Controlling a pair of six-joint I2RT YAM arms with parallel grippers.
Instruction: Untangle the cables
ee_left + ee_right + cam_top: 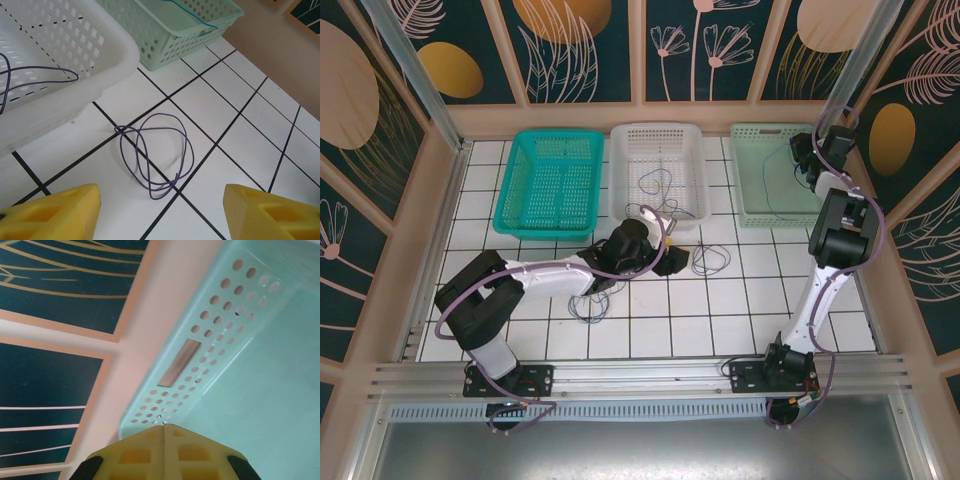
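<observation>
A greyish-purple cable (157, 155) lies in loose loops on the white tiles, just ahead of my left gripper (161, 190). Its yellow fingers (55, 212) stand wide apart and hold nothing. From above, this gripper (672, 262) sits just left of that loop (710, 260). A second thin tangle (588, 305) lies on the tiles under the left arm. One purple cable (35, 80) rests in the white basket (658, 135). A blue cable (192, 15) lies in the pale green basket (745, 170). My right gripper (164, 426) is shut on that cable, over that basket's back right corner (801, 152).
A teal basket (548, 215) stands at the back left, beside the white one. Three baskets line the back wall. Patterned walls close in the tiled floor on three sides, with the arm bases on a rail (640, 372) at the near edge.
</observation>
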